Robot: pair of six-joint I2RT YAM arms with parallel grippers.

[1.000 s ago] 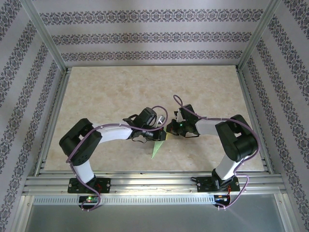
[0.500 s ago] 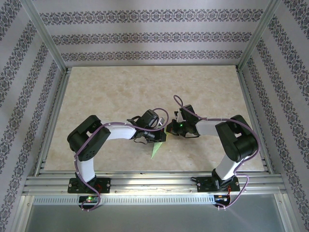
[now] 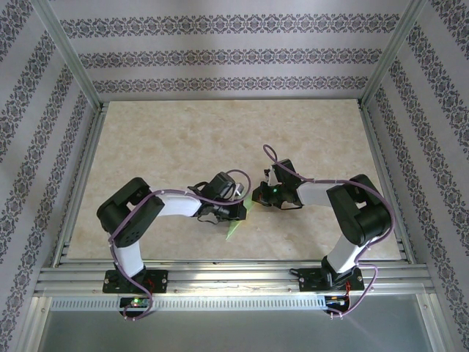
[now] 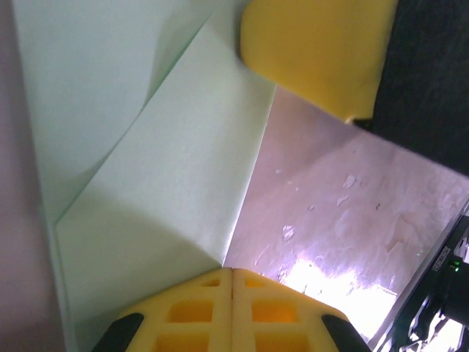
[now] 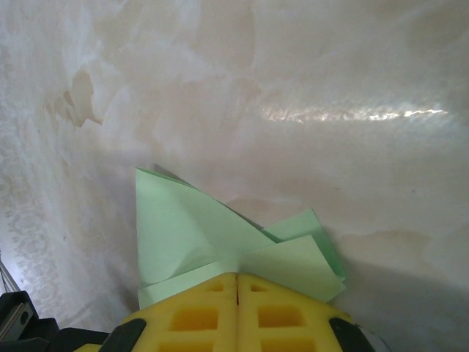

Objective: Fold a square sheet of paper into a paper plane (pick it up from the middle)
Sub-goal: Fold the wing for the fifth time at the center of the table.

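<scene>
Overhead, the left gripper (image 3: 233, 209) and the right gripper (image 3: 256, 196) meet nose to nose near the middle of the table (image 3: 183, 139). The pale green paper (image 3: 234, 229) lies under and between them, and a pointed end of it pokes out toward the arm bases. Compared with a second ago, the left wrist has slid a little toward the near edge and its elbow has swung, while the right arm has kept its place. The green point has shifted only slightly.

Left wrist view: the left gripper (image 4: 233, 282) is fully closed, its tips at the edge of a folded flap of the paper (image 4: 168, 183). A yellow finger of the right gripper (image 4: 315, 51) sits at the flap's far corner. Whether the closed tips pinch the flap or merely press it cannot be told.

Right wrist view: the right gripper (image 5: 237, 282) is likewise closed, its tips on layered folds of the paper (image 5: 190, 227) that fan out to both sides.

Judging from this, the left tips are probably running along a crease while the right pins the paper. The folding looks mid-way, with no dart formed yet.
</scene>
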